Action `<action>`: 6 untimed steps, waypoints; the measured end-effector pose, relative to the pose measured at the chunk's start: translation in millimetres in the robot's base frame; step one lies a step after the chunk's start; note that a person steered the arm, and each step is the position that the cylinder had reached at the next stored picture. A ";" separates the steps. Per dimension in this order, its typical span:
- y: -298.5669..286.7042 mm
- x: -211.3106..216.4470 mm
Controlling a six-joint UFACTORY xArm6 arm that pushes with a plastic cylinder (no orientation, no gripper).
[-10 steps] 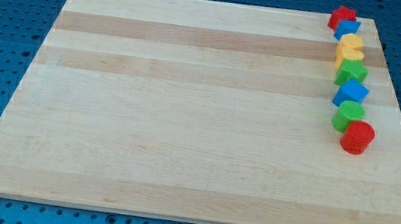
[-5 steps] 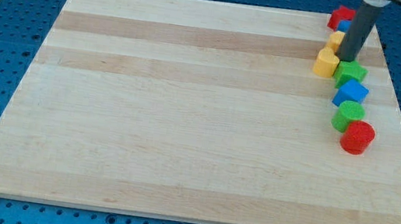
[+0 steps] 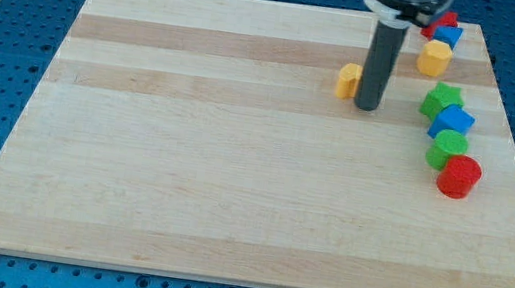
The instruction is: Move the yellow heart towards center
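Sitting on the wooden board, above centre: yellow heart, partly hidden by the rod. Pressing just beside its right: my tip, gripping nothing. Lying further right: yellow block, red block, blue block, green star, blue cube, green block, red cylinder.

A pale wooden board is lying on a blue perforated table; my tip is touching it beside the yellow heart; other coloured blocks are sitting along the view's right edge.
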State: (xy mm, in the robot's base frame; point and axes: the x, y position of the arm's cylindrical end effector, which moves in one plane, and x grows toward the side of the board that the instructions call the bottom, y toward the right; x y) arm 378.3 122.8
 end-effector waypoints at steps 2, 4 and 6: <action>9.8 -47.0; -63.3 -19.2; -71.4 -17.2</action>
